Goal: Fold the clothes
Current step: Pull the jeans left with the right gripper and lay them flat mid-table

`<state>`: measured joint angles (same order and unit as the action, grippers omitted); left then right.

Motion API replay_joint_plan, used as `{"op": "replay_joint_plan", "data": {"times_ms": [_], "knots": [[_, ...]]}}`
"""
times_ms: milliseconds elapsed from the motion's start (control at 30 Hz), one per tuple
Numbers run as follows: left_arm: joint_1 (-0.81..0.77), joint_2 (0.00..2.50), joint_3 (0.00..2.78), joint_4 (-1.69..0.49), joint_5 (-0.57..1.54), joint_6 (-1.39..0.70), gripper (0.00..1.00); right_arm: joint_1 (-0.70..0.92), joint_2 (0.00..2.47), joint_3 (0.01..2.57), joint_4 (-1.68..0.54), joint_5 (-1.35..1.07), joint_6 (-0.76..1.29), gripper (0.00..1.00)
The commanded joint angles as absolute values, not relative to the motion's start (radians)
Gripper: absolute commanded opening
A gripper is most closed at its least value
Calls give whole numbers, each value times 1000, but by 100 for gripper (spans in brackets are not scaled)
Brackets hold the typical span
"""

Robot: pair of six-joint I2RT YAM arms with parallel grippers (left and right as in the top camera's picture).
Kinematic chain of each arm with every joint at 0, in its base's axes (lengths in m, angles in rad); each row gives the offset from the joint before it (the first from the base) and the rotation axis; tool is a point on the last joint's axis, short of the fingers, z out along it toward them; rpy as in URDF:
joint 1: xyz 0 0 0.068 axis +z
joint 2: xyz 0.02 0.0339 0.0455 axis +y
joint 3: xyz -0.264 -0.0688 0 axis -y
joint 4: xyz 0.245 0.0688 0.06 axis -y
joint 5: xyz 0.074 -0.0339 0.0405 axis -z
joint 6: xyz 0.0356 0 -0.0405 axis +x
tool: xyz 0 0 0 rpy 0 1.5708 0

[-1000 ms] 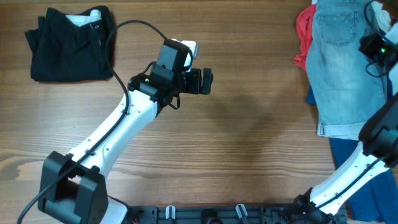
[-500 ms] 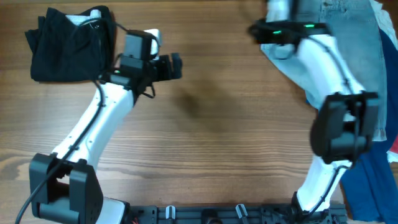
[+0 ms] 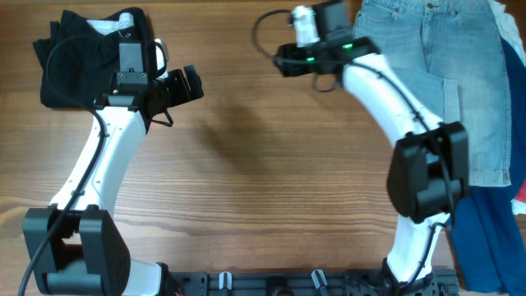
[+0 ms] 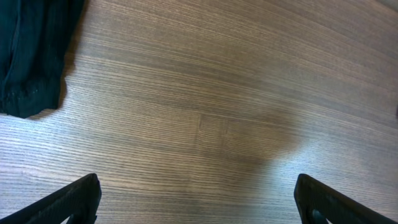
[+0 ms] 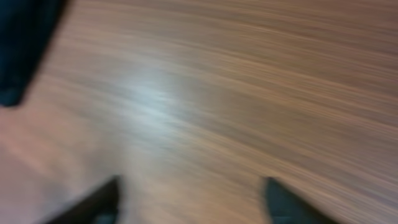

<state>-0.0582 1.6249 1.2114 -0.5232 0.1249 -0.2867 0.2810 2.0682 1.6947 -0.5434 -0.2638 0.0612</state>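
The wooden worktop [image 3: 271, 205] fills the overhead view, most of its middle bare.

The light-blue denim shorts [image 3: 460, 74] lie spread flat at the far right corner. Their waistband is at the far edge and the legs run toward the near side, ending in pale hems. A navy garment [image 3: 493, 247] lies just beyond those hems at the near right, and a sliver of red cloth [image 3: 520, 197] shows at the right border. A black garment [image 3: 82, 62] sits folded in the far left corner, well apart from the shorts, with a bit of white showing at its top edge.

The right arm [image 3: 427, 173] rises from the near edge and crosses the shorts' left side. It ends with the right pincer [image 3: 281, 61] over bare wood to the left of the denim, clear of it. The right wrist view is blurred, but there the right pincer [image 5: 196, 202] shows two dark fingertips [image 5: 102, 200] standing apart with only wood between them.

The left arm [image 3: 90, 164] reaches from the near left toward the black garment's right edge. The left pincer [image 3: 187, 82] points out over bare wood just beside it. In the left wrist view the left pincer [image 4: 199, 202] stands wide open and empty, with the black cloth [image 4: 31, 56] at the upper left.
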Motion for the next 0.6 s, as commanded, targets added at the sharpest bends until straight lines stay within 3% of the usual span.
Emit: {"op": "replay_joint_plan", "data": {"times_ms": [0, 133, 267, 567], "knots": [[-69, 1600, 1226, -524, 126, -300, 100, 151, 2042, 1696, -563, -160, -96, 96], [-68, 1600, 1226, -521, 113, -329, 100, 92, 2056, 1696, -562, -39, -271, 98], [-48, 1600, 1226, -524, 51, -490, 100, 77, 2121, 1696, -560, 84, -454, 96], [-41, 1600, 1226, -539, 27, -501, 100, 64, 2226, 1696, -523, 150, -547, 89]]}}
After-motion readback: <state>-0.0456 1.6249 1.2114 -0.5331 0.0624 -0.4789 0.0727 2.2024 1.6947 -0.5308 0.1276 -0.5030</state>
